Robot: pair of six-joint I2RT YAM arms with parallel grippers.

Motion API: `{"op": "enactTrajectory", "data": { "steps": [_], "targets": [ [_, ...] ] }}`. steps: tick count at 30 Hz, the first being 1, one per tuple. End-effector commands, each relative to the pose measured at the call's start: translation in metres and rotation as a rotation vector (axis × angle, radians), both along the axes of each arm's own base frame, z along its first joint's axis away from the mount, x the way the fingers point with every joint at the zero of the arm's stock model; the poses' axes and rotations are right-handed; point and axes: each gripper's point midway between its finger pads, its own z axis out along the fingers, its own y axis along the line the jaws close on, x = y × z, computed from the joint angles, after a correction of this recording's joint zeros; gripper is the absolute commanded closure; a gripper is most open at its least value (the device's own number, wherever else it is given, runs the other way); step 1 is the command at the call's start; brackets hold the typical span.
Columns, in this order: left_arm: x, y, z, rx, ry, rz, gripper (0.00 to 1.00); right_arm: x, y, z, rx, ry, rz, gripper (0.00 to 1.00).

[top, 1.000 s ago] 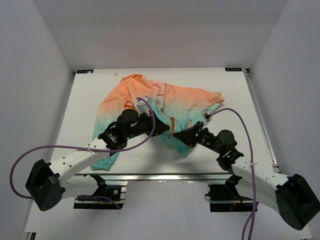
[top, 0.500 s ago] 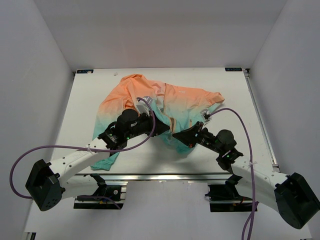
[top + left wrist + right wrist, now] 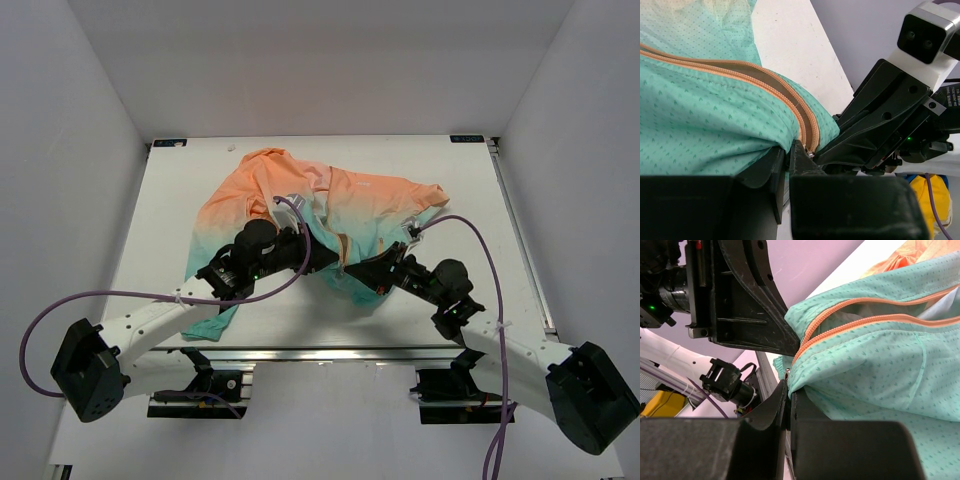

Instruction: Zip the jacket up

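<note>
Lying crumpled mid-worktop, the thin orange-to-teal hooded fabric jacket (image 3: 335,205) leaves white worktop (image 3: 480,200) bare toward the right and left edges; one sleeve (image 3: 210,322) nears the near edge. The left gripper (image 3: 326,262) and right gripper (image 3: 351,272) each pinch teal hem beside the orange zipper (image 3: 790,97).

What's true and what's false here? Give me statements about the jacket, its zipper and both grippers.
1. The thin orange-to-teal fabric jacket lies on the white table. True.
2. Its orange zipper is closed up to the hood. False: its two sides stand apart beyond the grippers.
3. The left gripper pinches the jacket's teal part beside the zipper. True.
4. The right gripper hangs open over the hood. False: it is shut on the jacket's teal part.
</note>
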Motion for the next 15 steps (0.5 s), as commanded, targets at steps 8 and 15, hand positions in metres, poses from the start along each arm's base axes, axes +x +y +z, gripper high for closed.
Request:
{"op": "enactTrajectory", "data": {
  "steps": [8,15],
  "targets": [
    [-0.007,0.0012,0.0243,-0.059,-0.064,-0.023,1.0,0.0068,-0.0033,0.029,0.057,-0.078,-0.033,1.0],
    [-0.0065,0.0007,0.0254,-0.065,-0.061,-0.021,1.0,0.0043,-0.0003,0.0275,0.057,-0.076,-0.006,1.0]
  ]
}}
